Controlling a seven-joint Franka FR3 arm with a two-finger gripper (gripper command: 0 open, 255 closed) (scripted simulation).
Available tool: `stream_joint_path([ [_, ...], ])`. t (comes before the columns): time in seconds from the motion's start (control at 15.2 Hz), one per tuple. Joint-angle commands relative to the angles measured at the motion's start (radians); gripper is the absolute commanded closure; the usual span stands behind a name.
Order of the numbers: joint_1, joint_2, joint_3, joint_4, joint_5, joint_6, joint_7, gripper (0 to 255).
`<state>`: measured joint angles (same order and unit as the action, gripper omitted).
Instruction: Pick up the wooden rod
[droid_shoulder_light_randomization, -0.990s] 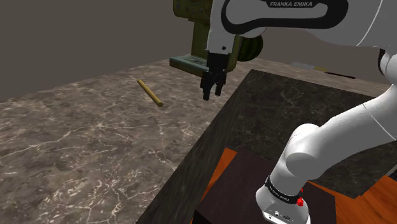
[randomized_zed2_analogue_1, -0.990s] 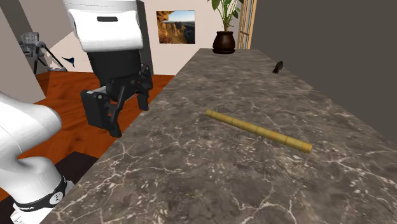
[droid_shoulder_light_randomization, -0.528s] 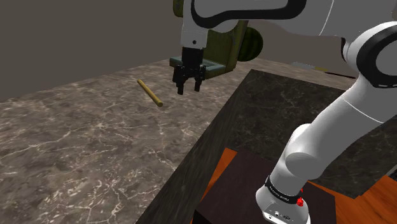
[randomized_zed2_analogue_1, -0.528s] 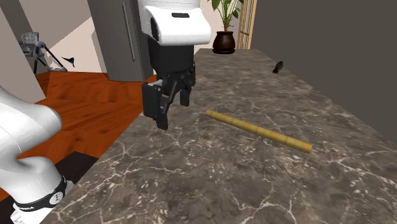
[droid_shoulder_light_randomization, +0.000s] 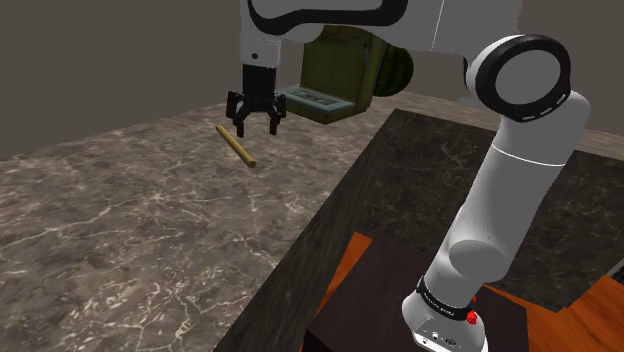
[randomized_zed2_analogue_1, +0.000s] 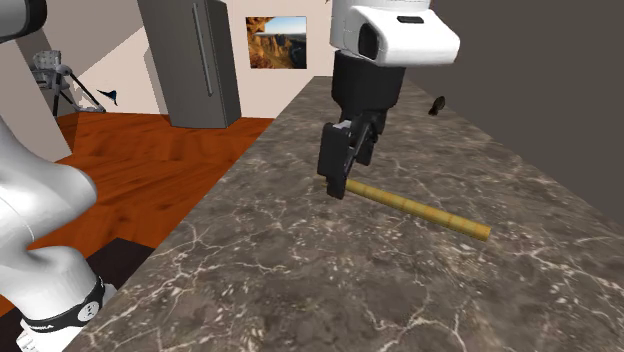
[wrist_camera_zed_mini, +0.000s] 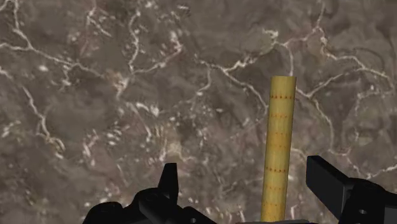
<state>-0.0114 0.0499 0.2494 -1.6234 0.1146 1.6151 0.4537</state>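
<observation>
Swung in from the edge, the jaws now hang spread above one end of the rod (randomized_zed2_analogue_1: 415, 209), lying flat on the tabletop (droid_shoulder_light_randomization: 120, 220), its length crossing their gap, off-centre between them.

The surface (droid_shoulder_light_randomization: 150, 230) is a long slab of dark brown stone with thin white veins, marble by its look. In the second exterior view it (randomized_zed2_analogue_1: 300, 270) runs away from the camera, with a grey wall along its right side.

A rod (droid_shoulder_light_randomization: 236, 145) lies flat on it. The rod (randomized_zed2_analogue_1: 420, 210) is yellow-tan with faint rings along its length, like bamboo, and lies at a slant across the surface's width. The wrist view shows one cut end of it (wrist_camera_zed_mini: 280, 146) against the veined stone (wrist_camera_zed_mini: 127, 95).

Well beyond the rod, close to the wall, sits a small dark object (randomized_zed2_analogue_1: 437, 104), too small to identify.
</observation>
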Motion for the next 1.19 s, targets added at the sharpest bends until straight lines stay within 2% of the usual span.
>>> stream_joint_path([
  [0.0,0.011,0.088,0.007,0.112,-0.021,-0.022,0.056,0],
  [0.26,0.047,0.281,0.008,0.376,-0.068,-0.092,0.151,0],
  [0.86,0.04,0.255,0.005,0.236,-0.061,0.021,0.137,0],
  [0.92,0.041,0.257,0.005,0.24,-0.062,0.02,0.139,255],
  [1.12,0.041,0.258,0.005,0.24,-0.062,0.02,0.139,255],
])
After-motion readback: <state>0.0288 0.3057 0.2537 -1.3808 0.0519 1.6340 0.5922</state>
